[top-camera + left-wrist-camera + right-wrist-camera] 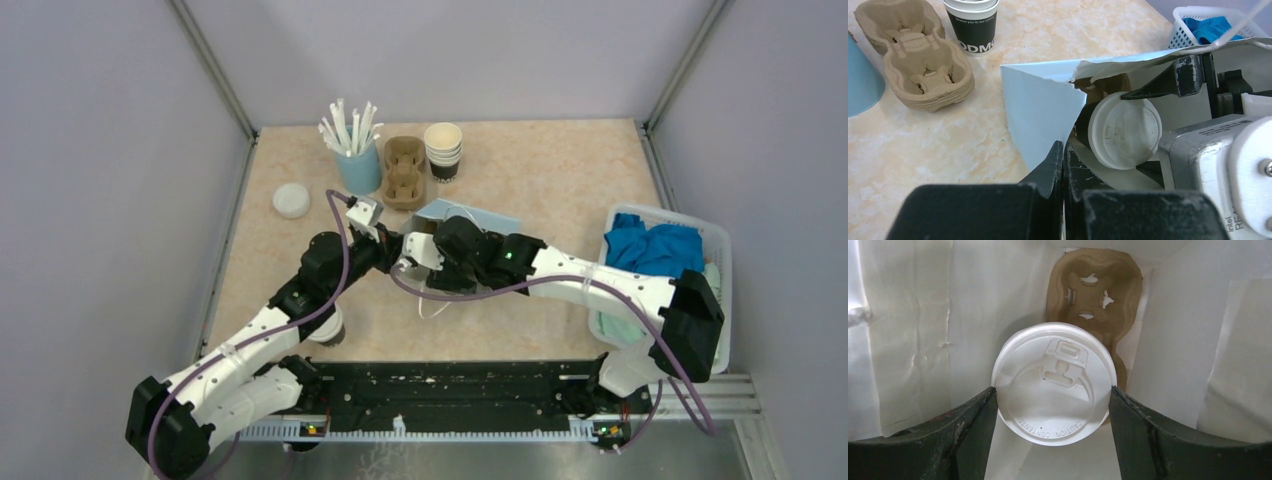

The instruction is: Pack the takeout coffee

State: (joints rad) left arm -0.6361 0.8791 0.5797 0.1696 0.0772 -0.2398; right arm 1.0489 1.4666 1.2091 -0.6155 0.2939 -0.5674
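A light blue paper bag [470,214] lies tilted at the table's middle. My left gripper [1064,150] is shut on the edge of the bag's mouth [1040,107]; it shows in the top view [398,243]. My right gripper [1053,390] reaches into the bag and is shut on the white lid [1053,382] of one takeout coffee cup, above a brown pulp carrier [1095,295] at the bag's bottom. The lid also shows in the left wrist view [1123,130]. A second lidded dark cup [328,328] stands partly hidden under my left arm.
At the back stand a light blue cup of white straws [358,165], a stack of brown carriers [404,172] and stacked paper cups [443,150]. A loose white lid [291,200] lies at the left. A white basket [722,255] with blue cloth is at the right.
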